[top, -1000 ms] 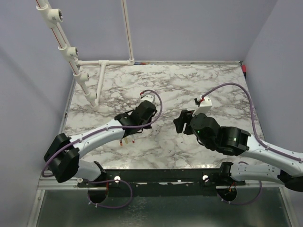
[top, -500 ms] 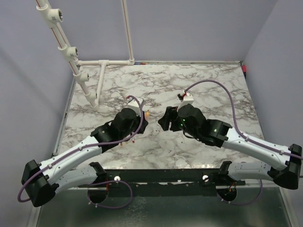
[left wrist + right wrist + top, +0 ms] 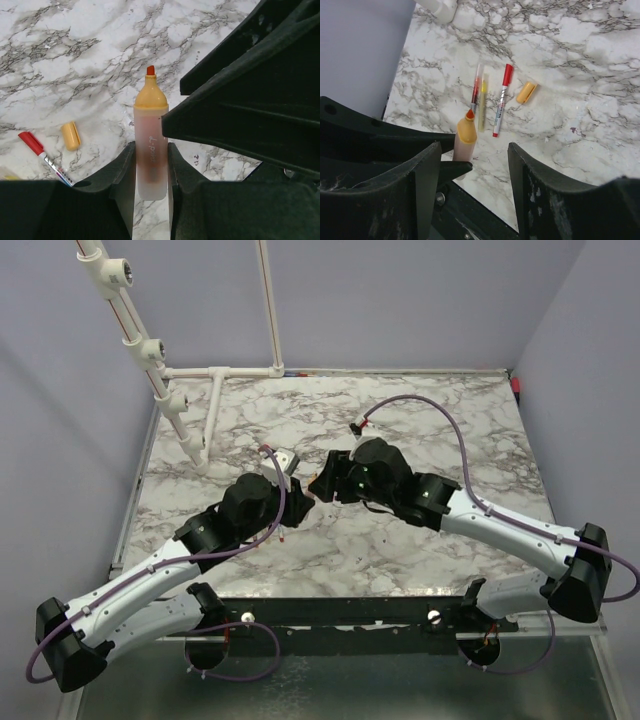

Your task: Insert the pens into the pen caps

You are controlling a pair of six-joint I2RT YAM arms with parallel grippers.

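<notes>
- left jaws nearly closed, clamped on the lower barrel of 1 stubby highlighter pen (image 3: 150, 107); frosted pale barrel, yellow-orange shoulder, red-orange tip bare; tip points out over the white marbled counter (image 3: 580, 60)
- right jaws spread wide, gripping nothing; close beside the highlighter's tip
- on the counter: 1 short yellow-orange plastic cap (image 3: 526, 92), just beside 1 slim white pen with red cap (image 3: 501, 106); 2 thinner sticks, 1 red (image 3: 476, 90), 1 yellow (image 3: 482, 102), side by side next to it
</notes>
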